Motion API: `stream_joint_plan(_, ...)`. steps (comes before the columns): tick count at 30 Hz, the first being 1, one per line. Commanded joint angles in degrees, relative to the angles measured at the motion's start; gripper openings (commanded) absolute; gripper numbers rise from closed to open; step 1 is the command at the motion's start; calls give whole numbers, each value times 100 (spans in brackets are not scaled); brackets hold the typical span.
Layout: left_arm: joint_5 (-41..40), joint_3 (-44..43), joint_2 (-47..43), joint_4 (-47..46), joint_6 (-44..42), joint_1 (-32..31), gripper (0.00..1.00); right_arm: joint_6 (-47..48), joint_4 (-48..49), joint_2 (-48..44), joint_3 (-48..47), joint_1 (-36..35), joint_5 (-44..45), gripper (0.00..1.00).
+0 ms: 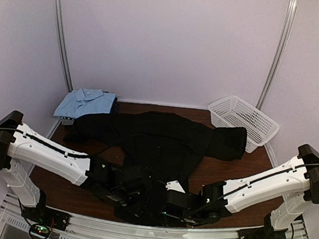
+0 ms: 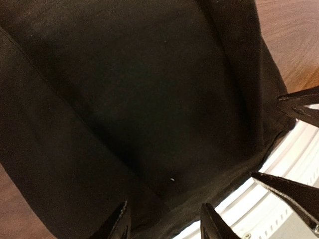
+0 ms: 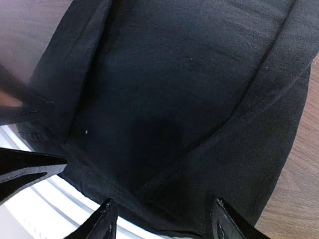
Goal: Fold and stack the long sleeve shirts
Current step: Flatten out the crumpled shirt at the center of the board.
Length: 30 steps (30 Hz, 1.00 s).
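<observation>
**Inspector:** Position of the garment under work?

**Assistant:** The black shirt (image 1: 158, 136) lies spread flat in the middle of the table (image 1: 255, 179), with its hem at the near edge and a sleeve out to each side. The sleeve on the right of the overhead view is bunched and ends just beside the white mesh basket (image 1: 244, 121). The hem overhangs the metal rail (image 2: 279, 199) in front of the arm bases.

**Inspector:** Left gripper?

**Assistant:** The left gripper (image 2: 167, 224) is low over the hem, its jaws parted about halfway. Black cloth lies beneath and between the fingertips, but the gap is far wider than the fabric, so it has hold of nothing.

**Inspector:** Right gripper?

**Assistant:** The right gripper (image 3: 164, 219) is also at the hem, close beside the left one. Each wrist camera shows the other's fingers at the edge of its frame. Its jaws are set somewhat wider and the hem runs across between the tips. It has clamped nothing either.

**Inspector:** Other shirts?

**Assistant:** A light blue shirt (image 1: 85, 102) with a collar lies folded at the far left corner of the table, just beyond the black shirt's left sleeve. I cannot tell whether the two touch.
</observation>
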State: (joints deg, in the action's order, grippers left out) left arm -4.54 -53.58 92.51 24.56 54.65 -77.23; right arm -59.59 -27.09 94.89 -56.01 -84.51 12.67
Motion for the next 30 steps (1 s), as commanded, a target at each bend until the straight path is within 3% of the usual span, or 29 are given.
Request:
stream_joint_plan(1,-373,-95,164,134,222,9,49,-159,82,169,-213,-13,325,64)
stream_joint_plan(10,-415,25,268,-20,328,6,45,-236,118,360,-300,4,563,53)
stream_joint_plan(15,-441,91,268,-56,384,6,33,-254,60,413,-323,5,616,40)
stream_joint_plan(22,-487,230,113,4,466,6,1,-361,-244,268,-278,14,790,14)
stream_joint_plan(26,-562,336,-89,135,562,6,0,-474,-352,33,-66,31,836,0)
stream_joint_plan(30,-558,436,-299,130,553,11,0,-626,-455,-251,215,68,908,0)
